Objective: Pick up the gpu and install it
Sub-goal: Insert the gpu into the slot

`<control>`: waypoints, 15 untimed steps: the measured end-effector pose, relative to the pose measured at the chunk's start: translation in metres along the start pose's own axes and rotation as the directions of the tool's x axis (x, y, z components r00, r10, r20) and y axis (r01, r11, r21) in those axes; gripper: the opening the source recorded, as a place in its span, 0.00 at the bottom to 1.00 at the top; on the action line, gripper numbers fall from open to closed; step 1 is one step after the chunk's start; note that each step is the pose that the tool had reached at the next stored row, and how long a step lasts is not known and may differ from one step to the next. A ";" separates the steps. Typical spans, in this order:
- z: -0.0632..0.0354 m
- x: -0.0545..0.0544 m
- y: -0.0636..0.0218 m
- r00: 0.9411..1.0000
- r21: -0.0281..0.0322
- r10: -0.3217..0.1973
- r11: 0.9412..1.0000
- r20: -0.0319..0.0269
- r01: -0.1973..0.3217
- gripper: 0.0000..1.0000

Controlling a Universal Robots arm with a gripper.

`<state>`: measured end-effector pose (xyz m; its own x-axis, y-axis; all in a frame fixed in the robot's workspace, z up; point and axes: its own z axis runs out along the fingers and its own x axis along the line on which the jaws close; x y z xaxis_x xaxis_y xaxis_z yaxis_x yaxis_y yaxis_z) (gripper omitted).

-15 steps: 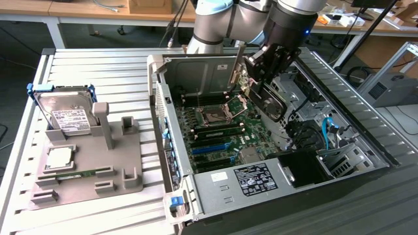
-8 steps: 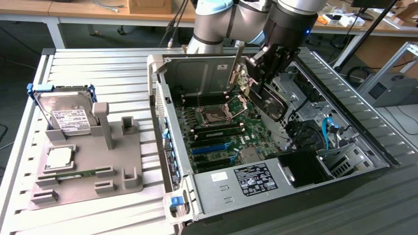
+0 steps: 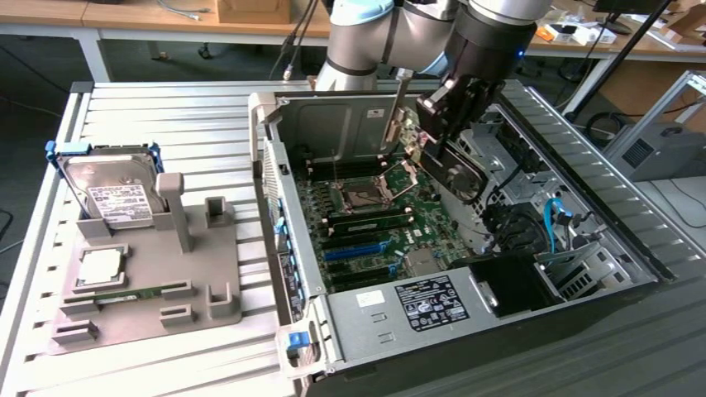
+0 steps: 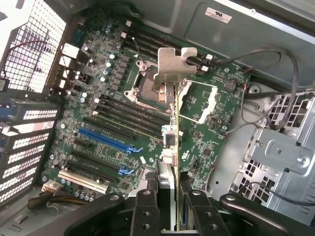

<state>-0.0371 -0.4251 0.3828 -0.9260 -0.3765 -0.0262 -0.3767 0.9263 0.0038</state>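
The gpu [image 4: 172, 123] is a thin card seen edge-on in the wrist view, its silver metal end bracket [image 4: 173, 69] at the far end. My gripper [image 4: 172, 209] is shut on it, one black finger [image 4: 146, 206] on each side of the card. It hangs above the motherboard [image 4: 113, 108], over the area to the right of the CPU socket [image 4: 145, 83], apart from the board. In the exterior view the gripper [image 3: 436, 141] holds the gpu [image 3: 399, 124] upright inside the open computer case [image 3: 364, 314].
A grey fixture [image 3: 144, 289] at the exterior view's left carries a silver hard drive [image 3: 111, 194], a CPU [image 3: 102, 269] and a RAM stick [image 3: 127, 294]. Case walls, a drive cage [image 4: 280, 152] and loose cables [image 4: 275, 59] ring the motherboard.
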 end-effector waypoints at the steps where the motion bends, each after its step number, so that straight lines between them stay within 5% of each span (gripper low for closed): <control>1: 0.0000 0.000 0.0000 1.000 0.000 -0.005 1.000 0.000 0.005 0.27; 15: 0.0000 0.000 0.0000 0.995 -0.003 -0.100 0.995 0.000 0.100 0.27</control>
<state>-0.0371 -0.4250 0.3828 -0.8836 -0.4675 -0.0262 -0.4677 0.8839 0.0038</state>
